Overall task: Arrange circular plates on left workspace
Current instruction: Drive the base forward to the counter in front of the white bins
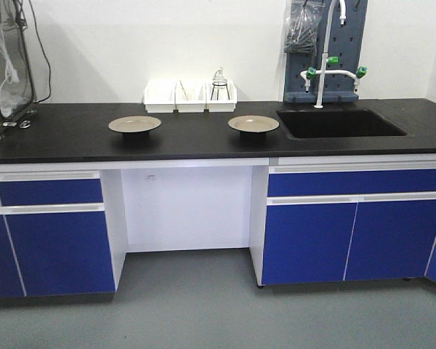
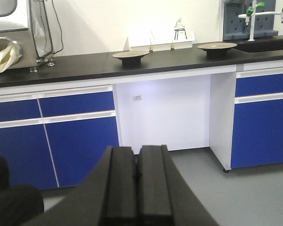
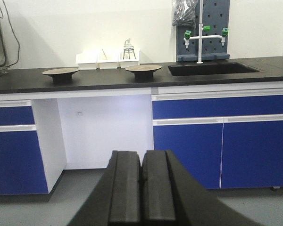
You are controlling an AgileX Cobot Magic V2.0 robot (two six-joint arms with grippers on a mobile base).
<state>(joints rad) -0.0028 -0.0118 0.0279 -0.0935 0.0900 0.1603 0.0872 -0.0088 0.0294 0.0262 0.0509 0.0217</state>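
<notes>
Two circular plates sit level on the black benchtop [image 1: 65,138], well apart. The left plate [image 1: 134,124] is at 9 o'clock of the right plate [image 1: 253,123]. The right plate is near the sink basin [image 1: 341,123] at its 3 o'clock but clear of the sink's rim.

The white bins [image 1: 190,97] stand against the wall at 12 o'clock, between the two plates. The tap [image 1: 325,51] and the pegboard [image 1: 296,80] rise behind the sink. The blue cabinet fronts [image 1: 51,247] run below the bench.

Front view only: the beige plate faces are seen from above, and so is the inside of the basin. No gripper is in frame.

Wrist views only: both plates are seen edge-on, each on a dark base.

Left wrist view: the left gripper [image 2: 137,188] is at 6 o'clock, low over the grey floor [image 2: 254,197]. Its pads are pressed together and hold nothing. A pale bag-like item [image 2: 4,54] hangs in the round port of the metal box at 10 o'clock.

Right wrist view: the right gripper [image 3: 142,193] is also at 6 o'clock, with its pads together and empty.
</notes>
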